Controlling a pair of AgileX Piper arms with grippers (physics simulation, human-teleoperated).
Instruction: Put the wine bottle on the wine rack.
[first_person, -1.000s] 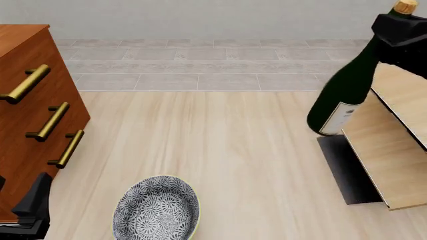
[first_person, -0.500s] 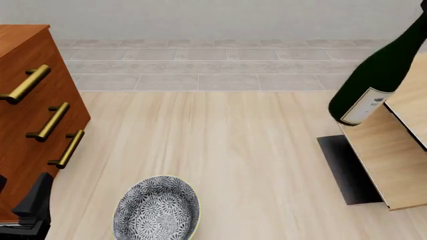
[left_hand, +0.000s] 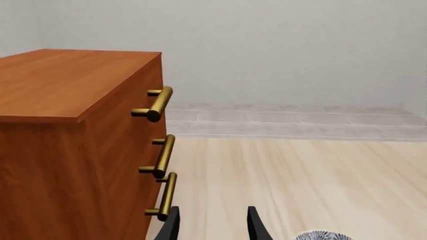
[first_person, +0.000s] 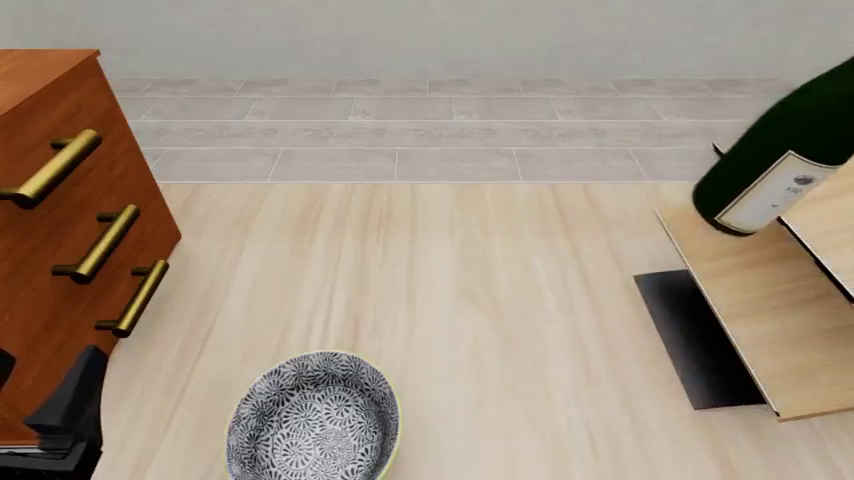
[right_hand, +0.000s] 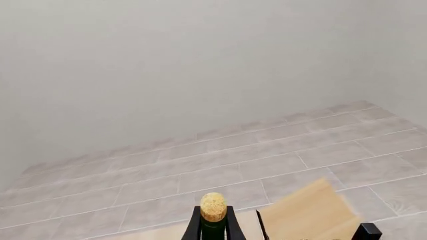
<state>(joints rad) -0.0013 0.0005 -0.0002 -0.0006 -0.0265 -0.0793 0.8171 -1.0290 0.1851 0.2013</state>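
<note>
— Two arms, but which one is nearer to the wine bottle (first_person: 787, 165)?

— The right one. In the right wrist view the right claw (right_hand: 213, 227) is clenched on the neck, just under the tan cork. The left claw (left_hand: 212, 225) is low beside the drawer cabinet (first_person: 60, 230), well apart from the bottle; its fingers stand apart and grasp nothing.

— Where is the bottle now?

— It hangs above the wine rack (first_person: 767, 320), at the right edge of the front view. Its long axis is tilted: the base points down and left toward the slanted board, and the neck goes up and right out of the frame. I cannot tell if the base touches the board.

— How does it look?

— Dark green glass, with a white label near the base. I judge the next move must lay this axis along the board.

— And the bowl (first_person: 315, 417)?

— It rests on the floor, far from the rack.
</note>
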